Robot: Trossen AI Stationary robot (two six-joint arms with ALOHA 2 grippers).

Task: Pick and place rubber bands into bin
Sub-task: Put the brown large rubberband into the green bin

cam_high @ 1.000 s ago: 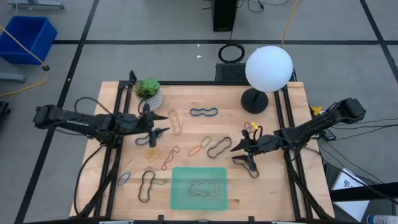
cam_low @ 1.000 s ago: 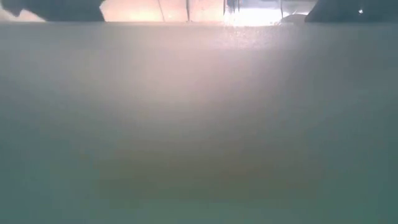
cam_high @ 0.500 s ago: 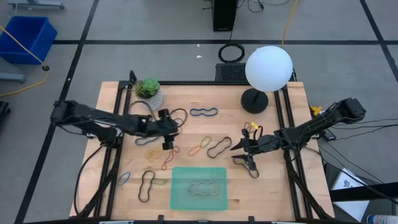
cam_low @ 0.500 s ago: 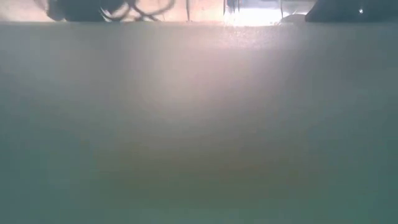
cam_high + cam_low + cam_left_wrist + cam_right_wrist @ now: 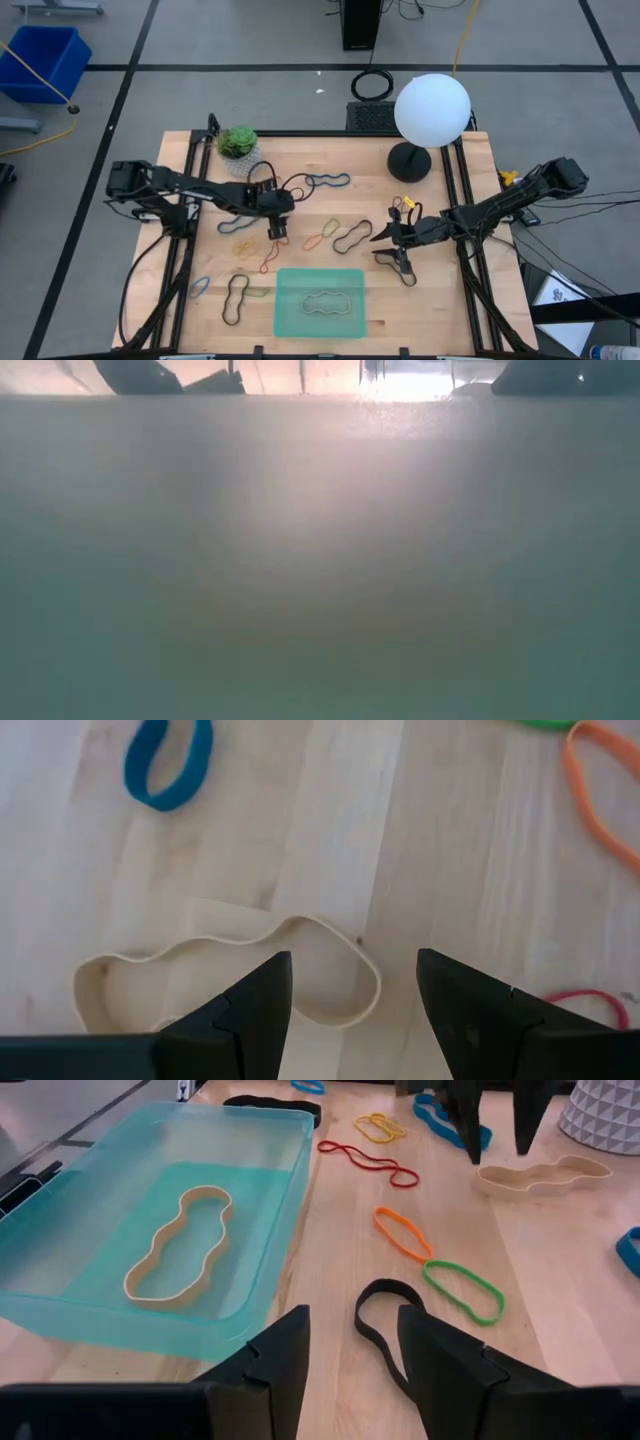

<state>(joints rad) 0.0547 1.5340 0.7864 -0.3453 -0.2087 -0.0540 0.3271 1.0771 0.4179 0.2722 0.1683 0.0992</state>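
Note:
Rubber bands lie scattered on the wooden table. My left gripper (image 5: 276,228) (image 5: 352,960) is open and points down over the near end of a tan band (image 5: 230,982) (image 5: 545,1177); its fingers stand on either side of that end, and no touch shows. My right gripper (image 5: 383,246) (image 5: 352,1312) is open, low over the table, pointing toward the table's left. A black band (image 5: 385,1320) lies just ahead of its fingers. The green bin (image 5: 290,322) (image 5: 230,1110) stands at the near edge and holds one tan band (image 5: 325,303) (image 5: 180,1245).
Orange (image 5: 400,1230), green (image 5: 460,1290), red (image 5: 365,1160), yellow (image 5: 375,1125) and blue (image 5: 168,765) bands lie between the arms. A white globe lamp (image 5: 432,108) and a potted plant (image 5: 238,142) stand at the far edge. A deep blue bin (image 5: 45,60) is on the floor.
My left gripper has gone toward the table's right and near edges, from beside the plant to over the tan band's near end, and has turned from lying level to pointing down. The bands have stayed where they were.

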